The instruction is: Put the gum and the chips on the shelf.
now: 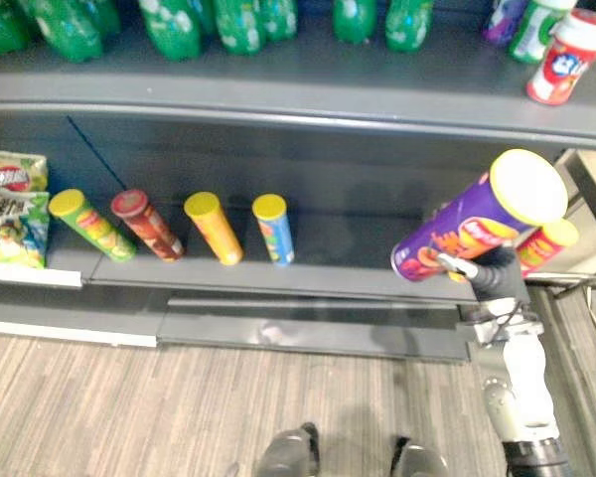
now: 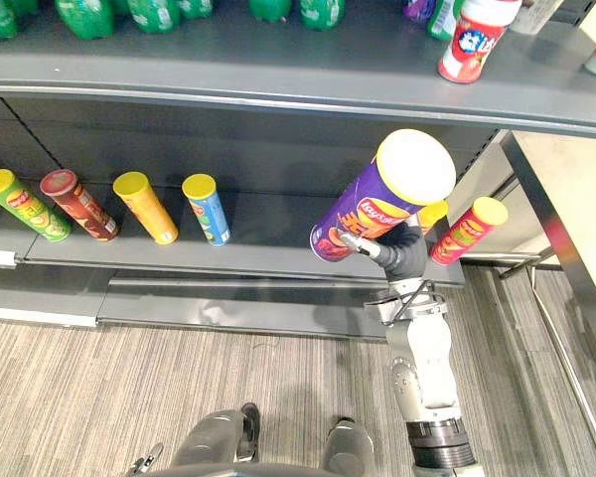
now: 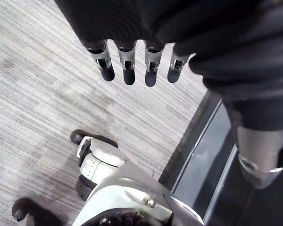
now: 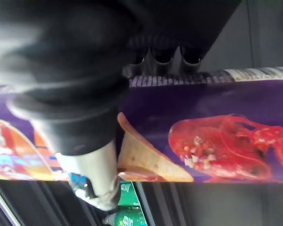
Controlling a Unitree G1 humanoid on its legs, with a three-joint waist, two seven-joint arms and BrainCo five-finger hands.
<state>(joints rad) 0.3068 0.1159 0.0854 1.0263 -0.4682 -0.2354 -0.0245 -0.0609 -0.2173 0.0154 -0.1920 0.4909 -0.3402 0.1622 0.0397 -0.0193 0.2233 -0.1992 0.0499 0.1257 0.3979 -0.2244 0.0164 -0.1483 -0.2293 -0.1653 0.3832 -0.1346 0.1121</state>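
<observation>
1. The purple chips can is in the air in front of the lower shelf. It is tilted, with its pale lid up and toward the camera and its bottom toward the shelf. I think this slant comes from the grasp from below and behind, and the can must be made upright before it can stand.
2. The right hand is closed around the lower part of this can. In the right wrist view the fingers curl over one side and the thumb presses on the other side, so the grip looks firm.
3. On the lower shelf a green can, a red can, an orange can and a blue can stand in a row, well apart from each other. The far-right can stands just beside the hand. The free place between the blue can and the far-right can seems the natural place for the purple one.
4. A red and white jar, perhaps the gum, stands on the upper shelf near the green bottles. I cannot be sure what it is.
5. The left hand hangs over the floor with straight, relaxed fingers and holds nothing.
6. The danger is to knock the far-right can while lowering.
</observation>
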